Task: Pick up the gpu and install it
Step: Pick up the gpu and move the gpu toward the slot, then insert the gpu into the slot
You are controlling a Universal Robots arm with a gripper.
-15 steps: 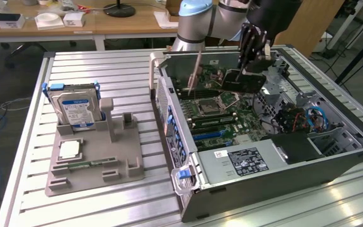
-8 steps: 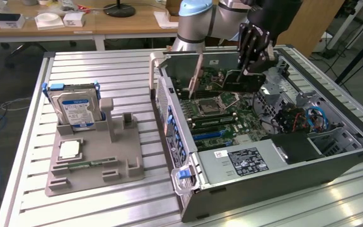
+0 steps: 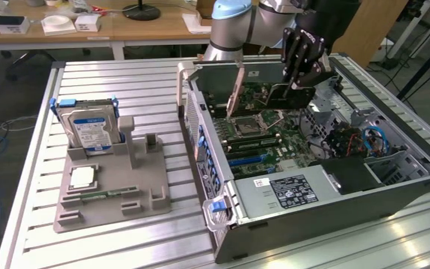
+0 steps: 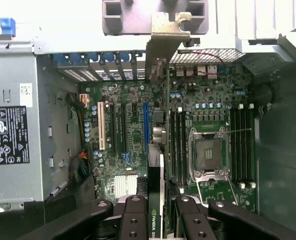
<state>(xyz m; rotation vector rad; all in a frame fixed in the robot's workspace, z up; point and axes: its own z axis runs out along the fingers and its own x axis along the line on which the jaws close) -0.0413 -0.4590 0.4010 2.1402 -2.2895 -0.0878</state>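
PC case point(image 3: 424, 162) lies open on its side, mobo point(image 3: 267, 140) exposed. Gpu point(image 4: 156, 180) is off its holder and hangs edge-down over the mobo, bracket end toward the rear slot openings. Tool point(image 3: 303, 75) is clamped on the gpu's top edge. Pick looks done; card looks not yet seated, edge running close beside blue slot point(image 4: 146, 122).

Slatted metal bench point(image 3: 125, 78) carries the case and grey parts holder point(image 3: 110, 213), w/ hard drive point(image 3: 92, 129) upright and memory stick point(image 3: 107, 194) flat. Wooden desks point(image 3: 148, 25) behind.

Exterior view looks obliquely down at the open case point(image 3: 335, 216), wrist view closely into its motherboard point(image 4: 133, 135).
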